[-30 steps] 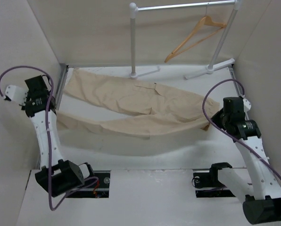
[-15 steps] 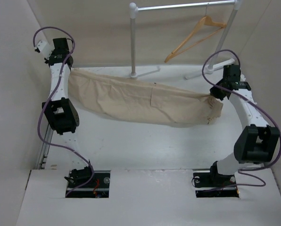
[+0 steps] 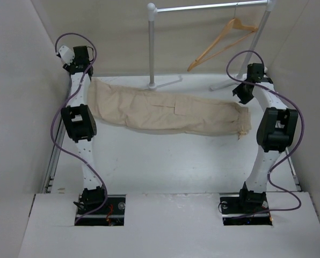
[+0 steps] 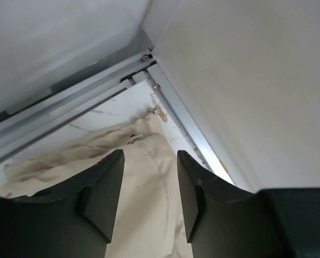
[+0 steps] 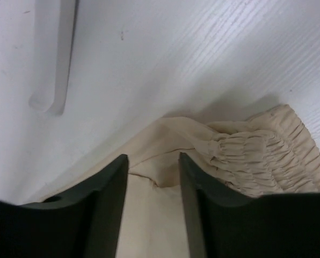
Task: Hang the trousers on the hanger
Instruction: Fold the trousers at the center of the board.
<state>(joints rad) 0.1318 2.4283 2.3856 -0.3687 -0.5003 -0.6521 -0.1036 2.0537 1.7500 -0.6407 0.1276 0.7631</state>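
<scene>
Beige cotton long-legged trousers (image 3: 165,113) lie flat, folded lengthwise, across the far part of the white worktop (image 3: 165,161). The gathered waistband (image 5: 267,156) is at the right end. Left hand (image 4: 149,158) is open above the left end, near the corner rail. Right hand (image 5: 153,161) is open above the waistband end. Slim orange-tan wooden hanger (image 3: 219,43) hangs on the white tubular rack (image 3: 151,43), well apart from the cloth.

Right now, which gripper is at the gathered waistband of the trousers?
The right gripper: the gathered waistband of the trousers lies beside it; the left gripper sees only plain cloth.
</scene>
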